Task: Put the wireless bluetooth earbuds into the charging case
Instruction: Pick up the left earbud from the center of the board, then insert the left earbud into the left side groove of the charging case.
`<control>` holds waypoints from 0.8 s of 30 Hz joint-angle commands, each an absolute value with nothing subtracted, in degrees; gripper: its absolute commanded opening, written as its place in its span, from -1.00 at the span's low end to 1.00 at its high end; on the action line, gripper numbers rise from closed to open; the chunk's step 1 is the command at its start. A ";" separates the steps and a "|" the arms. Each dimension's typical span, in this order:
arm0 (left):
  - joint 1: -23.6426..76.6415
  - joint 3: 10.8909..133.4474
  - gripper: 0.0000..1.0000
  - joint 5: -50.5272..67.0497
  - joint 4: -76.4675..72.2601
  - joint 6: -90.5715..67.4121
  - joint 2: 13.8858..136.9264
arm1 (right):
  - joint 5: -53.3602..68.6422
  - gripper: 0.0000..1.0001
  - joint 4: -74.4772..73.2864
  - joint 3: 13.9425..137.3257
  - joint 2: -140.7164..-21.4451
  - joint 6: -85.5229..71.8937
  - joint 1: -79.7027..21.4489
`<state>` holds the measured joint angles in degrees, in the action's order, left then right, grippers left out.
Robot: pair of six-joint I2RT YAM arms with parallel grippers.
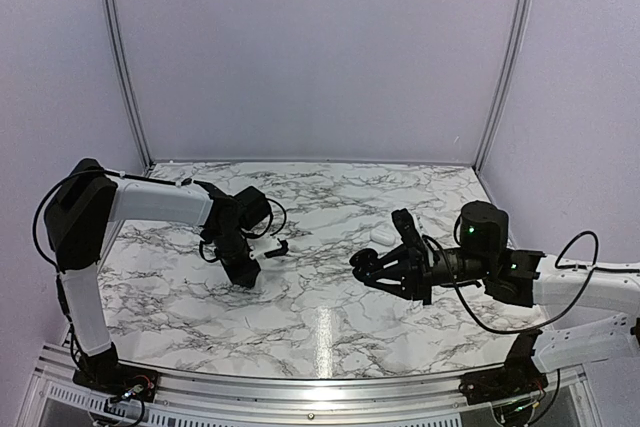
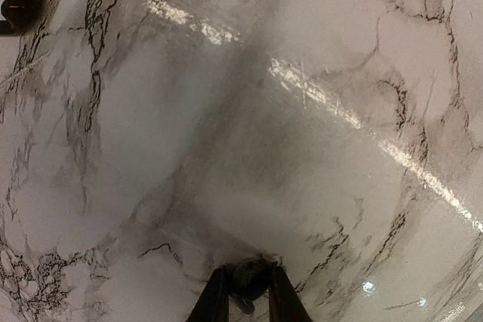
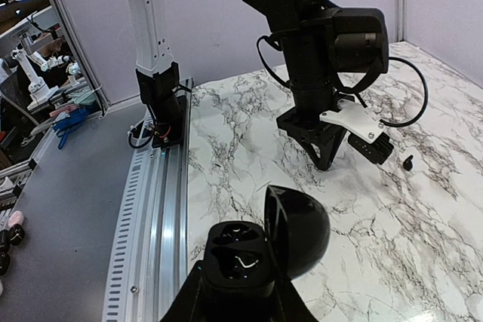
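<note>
From above, the left pincer [image 1: 244, 274] points down onto the white marble tabletop [image 1: 320, 332]. A white pebble-shaped case [image 1: 383, 235] lies just beyond the right pincer [image 1: 363, 265]. Only the left wrist view shows its fingers [image 2: 215, 299] clamped on a tiny black earbud [image 2: 249, 277], with a second black earbud [image 2: 23, 5] lying well apart. The right wrist view shows that pincer gripping an open black charging case [image 3: 240, 262], lid up.

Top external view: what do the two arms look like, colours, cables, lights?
The left arm and right arm have white links, black joint housings and loose black cables looping alongside. The left gripper and right gripper are black. Green lights glow on the right arm.
</note>
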<state>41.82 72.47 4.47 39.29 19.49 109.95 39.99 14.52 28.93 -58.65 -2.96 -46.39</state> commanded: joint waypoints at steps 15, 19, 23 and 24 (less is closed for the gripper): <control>43.59 61.67 -1.00 9.10 19.62 12.63 86.63 | 34.89 -1.00 22.73 28.14 -58.27 5.22 -50.93; 47.99 57.41 -1.00 9.32 10.36 12.53 75.57 | 31.57 -1.00 26.60 27.40 -57.16 9.24 -52.82; 51.73 54.39 -1.00 9.21 2.64 10.29 68.36 | 28.82 -1.00 32.32 26.44 -57.84 11.54 -53.66; 52.69 53.70 -1.00 9.05 1.03 10.18 66.85 | 28.19 -1.00 33.60 26.38 -58.05 12.37 -54.00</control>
